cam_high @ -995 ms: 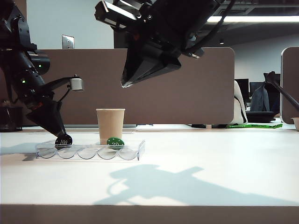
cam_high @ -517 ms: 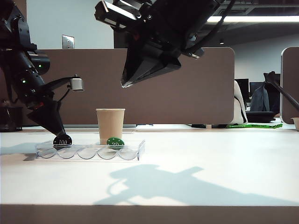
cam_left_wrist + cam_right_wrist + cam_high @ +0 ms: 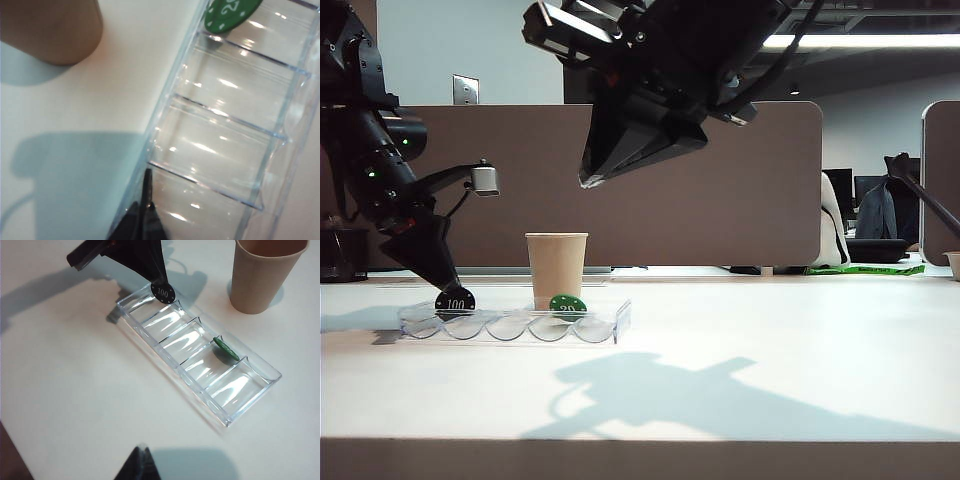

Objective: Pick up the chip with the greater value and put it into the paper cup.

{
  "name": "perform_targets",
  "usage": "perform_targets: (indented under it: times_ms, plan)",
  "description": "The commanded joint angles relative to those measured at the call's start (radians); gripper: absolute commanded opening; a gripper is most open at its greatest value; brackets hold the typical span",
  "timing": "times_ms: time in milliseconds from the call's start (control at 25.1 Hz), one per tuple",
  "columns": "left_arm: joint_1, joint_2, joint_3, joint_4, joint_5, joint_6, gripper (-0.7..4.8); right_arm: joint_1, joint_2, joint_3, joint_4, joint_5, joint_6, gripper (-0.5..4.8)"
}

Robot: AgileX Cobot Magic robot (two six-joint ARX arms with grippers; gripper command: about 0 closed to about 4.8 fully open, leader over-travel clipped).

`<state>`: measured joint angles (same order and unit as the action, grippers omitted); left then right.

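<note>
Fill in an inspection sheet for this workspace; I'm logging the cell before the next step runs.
Surface: white table.
Job's things: black 100 chip standing on edge at the end slot of the clear chip tray; paper cup upright behind the tray, away from the chip.
Clutter: green 20 chip leaning in another tray slot.
Grippers: left tool shut on the black 100 chip; right tool shut, raised high above the table.
Cables: black cables on the right arm, overhead.
Surroundings: brown partition, office desks behind.
</note>
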<state>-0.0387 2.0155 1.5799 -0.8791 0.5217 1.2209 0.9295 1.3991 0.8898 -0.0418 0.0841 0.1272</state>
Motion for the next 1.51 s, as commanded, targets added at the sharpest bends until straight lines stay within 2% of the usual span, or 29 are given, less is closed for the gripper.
perform_targets:
  times_ms: [40, 557, 716, 1035, 1273, 1512]
  plan:
    - [-0.001, -0.005, 0.0, -0.008, 0.007, -0.003, -0.06, 0.003, -0.001, 0.003, 0.009, 0.0, 0.004, -0.06]
    - [-0.001, -0.025, 0.003, -0.042, 0.035, -0.006, -0.06, 0.003, -0.001, 0.003, 0.008, 0.0, 0.004, -0.06]
    - [-0.001, -0.051, 0.056, -0.043, 0.047, -0.024, -0.06, 0.003, -0.001, 0.003, 0.01, 0.0, 0.004, -0.06]
    - [-0.002, -0.052, 0.161, -0.053, 0.206, -0.089, -0.06, 0.003, -0.001, 0.003, 0.024, 0.027, 0.003, -0.06]
    - [-0.019, -0.052, 0.195, -0.007, 0.227, -0.1, -0.06, 0.001, -0.001, 0.003, 0.049, 0.034, 0.003, -0.06]
    - [-0.052, -0.05, 0.195, 0.15, 0.245, -0.166, -0.06, -0.001, -0.001, 0.003, 0.078, 0.076, 0.002, -0.06]
